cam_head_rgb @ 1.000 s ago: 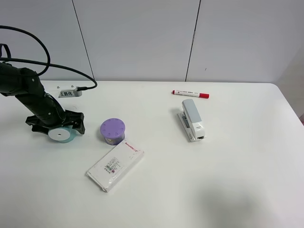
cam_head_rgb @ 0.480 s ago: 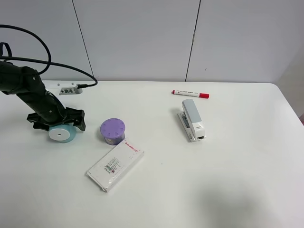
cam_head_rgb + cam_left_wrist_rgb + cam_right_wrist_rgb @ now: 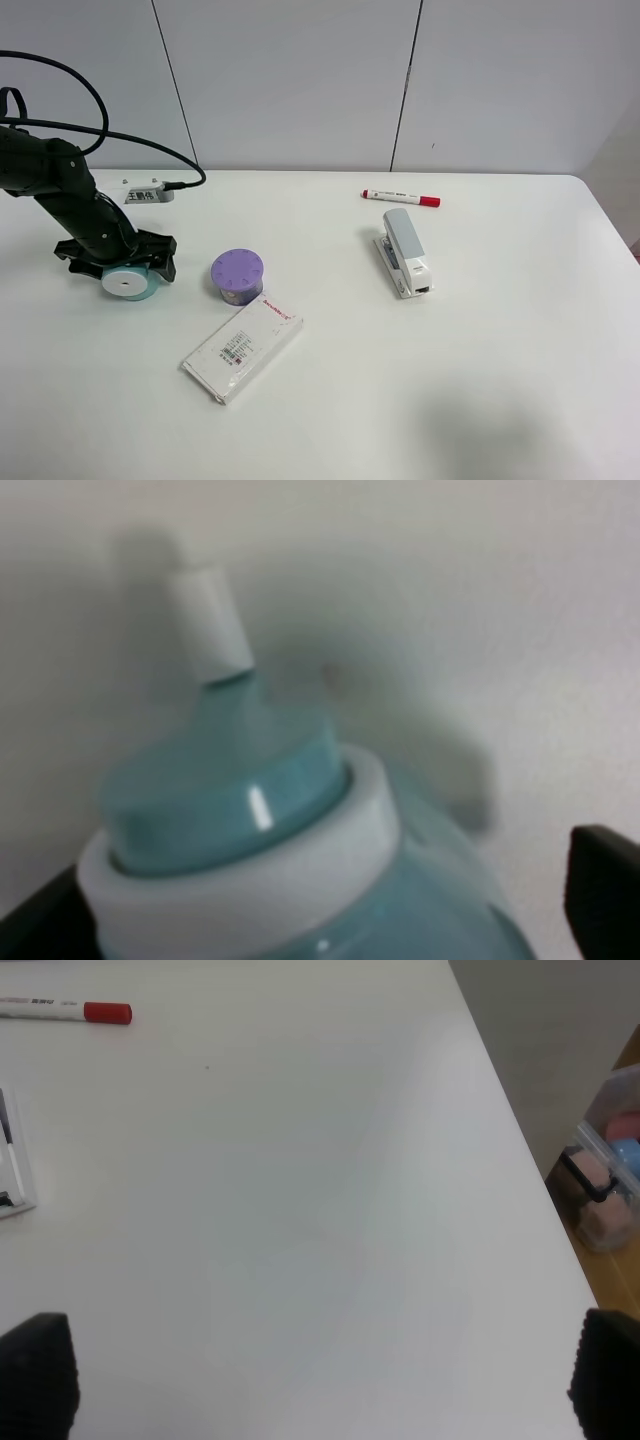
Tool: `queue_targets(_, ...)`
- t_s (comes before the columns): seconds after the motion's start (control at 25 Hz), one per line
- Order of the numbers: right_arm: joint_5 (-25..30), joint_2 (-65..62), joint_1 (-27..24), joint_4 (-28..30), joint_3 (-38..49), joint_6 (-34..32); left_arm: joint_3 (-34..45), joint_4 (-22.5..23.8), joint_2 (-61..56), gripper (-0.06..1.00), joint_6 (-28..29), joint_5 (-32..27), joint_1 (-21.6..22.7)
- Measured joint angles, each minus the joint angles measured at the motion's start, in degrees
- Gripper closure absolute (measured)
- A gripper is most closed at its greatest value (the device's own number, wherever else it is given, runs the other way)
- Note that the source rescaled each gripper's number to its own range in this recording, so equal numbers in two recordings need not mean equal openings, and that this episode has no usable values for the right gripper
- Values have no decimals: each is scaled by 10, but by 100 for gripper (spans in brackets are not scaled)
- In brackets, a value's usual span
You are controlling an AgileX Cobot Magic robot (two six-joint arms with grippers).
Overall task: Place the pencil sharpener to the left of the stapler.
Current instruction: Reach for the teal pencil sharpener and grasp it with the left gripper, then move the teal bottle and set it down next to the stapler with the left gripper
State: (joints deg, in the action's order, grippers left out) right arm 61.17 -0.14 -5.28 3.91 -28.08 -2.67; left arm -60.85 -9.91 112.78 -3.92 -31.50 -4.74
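The left gripper [image 3: 120, 270] stands wide, its fingers [image 3: 606, 892] straddling the sharpener [image 3: 126, 284] with a gap showing at one side; the stapler [image 3: 405, 252] lies well apart from it, beyond a purple cylinder [image 3: 237, 275]; the right gripper [image 3: 322, 1380] gapes wide over the table [image 3: 300, 1210].

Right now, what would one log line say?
left gripper: open around pencil sharpener | right gripper: open, empty | pencil sharpener: on table, not yet beside stapler

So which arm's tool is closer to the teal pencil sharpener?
Left. The left tool straddles the pencil sharpener on the left of the table. The right tool hangs far off on the right, past the stapler and marker.
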Motion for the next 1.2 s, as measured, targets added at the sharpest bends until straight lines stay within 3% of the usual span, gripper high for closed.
queue_targets(0.12, 0, 0, 0, 0, 0, 0, 0, 0, 0, 35, 0, 0, 0)
queue_targets(0.2, 0, 0, 0, 0, 0, 0, 0, 0, 0, 45, 0, 0, 0)
queue_targets(0.28, 0, 0, 0, 0, 0, 0, 0, 0, 0, 66, 0, 0, 0)
queue_targets(0.36, 0, 0, 0, 0, 0, 0, -1, 4, -1, 94, 0, 0, 0)
queue_targets(0.84, 0, 0, 0, 0, 0, 0, -8, 11, 0, 94, 0, -17, 0)
queue_targets(1.2, 0, 0, 0, 0, 0, 0, -93, 30, 3, 94, 0, -125, 0)
